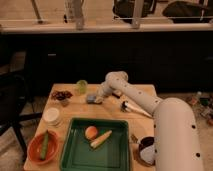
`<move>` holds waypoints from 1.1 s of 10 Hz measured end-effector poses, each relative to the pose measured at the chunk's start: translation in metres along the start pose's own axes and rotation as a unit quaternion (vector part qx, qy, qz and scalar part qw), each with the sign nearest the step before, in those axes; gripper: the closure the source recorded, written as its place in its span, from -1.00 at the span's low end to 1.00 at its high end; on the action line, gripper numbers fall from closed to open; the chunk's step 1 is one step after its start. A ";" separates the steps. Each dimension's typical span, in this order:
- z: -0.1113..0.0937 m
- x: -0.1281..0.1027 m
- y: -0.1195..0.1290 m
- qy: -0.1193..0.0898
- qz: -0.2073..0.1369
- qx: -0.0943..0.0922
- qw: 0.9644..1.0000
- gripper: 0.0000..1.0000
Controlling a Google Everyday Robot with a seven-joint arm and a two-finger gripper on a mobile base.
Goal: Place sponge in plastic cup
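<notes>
The sponge is seen lying flat on the wooden table, toward its far half, with its long axis running roughly across the view from side to side. It is met at its right-hand end by the gripper, which is brought down onto it from the bent arm that reaches in from the lower right. The jaws are closed, and they are judged to be clamped on that end of the sponge. The sponge is not yet lifted from the tabletop.

The plastic cup is found just beyond the sponge, farther back on the table and a little toward the picture's left, standing upright with its mouth open upward. The two are near each other but apart. The coming move is therefore taken to be a short one: a lift, a small carry back and leftward, and a release over the cup's mouth. Since the cup looks no wider than the sponge, the pad may need to be lowered end-first, or it may catch on the rim.

Farther out, a bowl of dark red bits is set left of the cup, and a green tray is placed at the near edge.
</notes>
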 end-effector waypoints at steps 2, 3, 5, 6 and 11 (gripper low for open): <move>-0.008 -0.005 -0.001 0.003 -0.012 0.015 1.000 1.00; -0.017 -0.009 -0.003 0.003 -0.017 0.028 0.999 1.00; -0.041 -0.022 -0.007 -0.002 -0.031 0.059 0.998 1.00; -0.058 -0.031 -0.010 -0.005 -0.041 0.081 0.996 1.00; -0.096 -0.054 -0.016 -0.015 -0.082 0.157 0.984 1.00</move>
